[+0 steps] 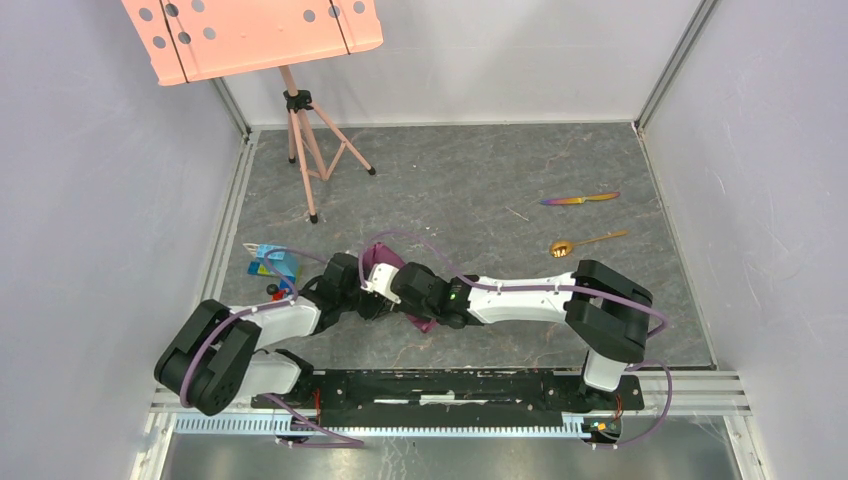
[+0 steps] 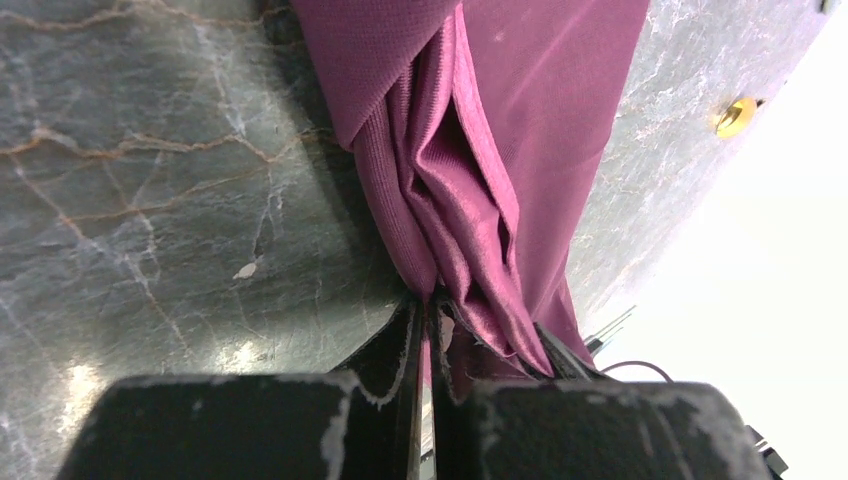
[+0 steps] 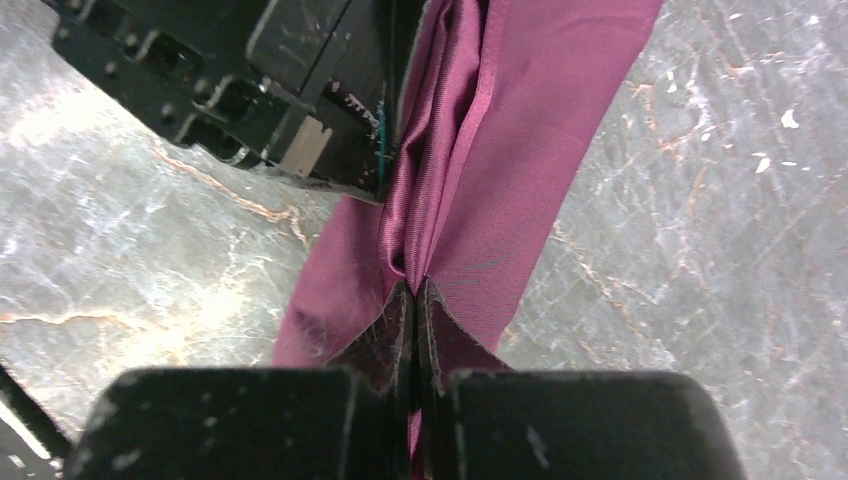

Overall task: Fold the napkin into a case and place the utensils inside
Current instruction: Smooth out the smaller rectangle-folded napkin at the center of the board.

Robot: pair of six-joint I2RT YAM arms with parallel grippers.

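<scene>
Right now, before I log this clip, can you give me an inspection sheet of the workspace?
Surface: grey marbled table, scuffed.
Job's things: napkin bunched between the arms; knife and spoon lying apart at far right.
Clutter: blue-and-orange object at left; pink tripod stand at back.
Grippers: left gripper and right gripper both shut on the napkin.
Cables: purple cables looped along both arms.
Surroundings: white walls on three sides.
</scene>
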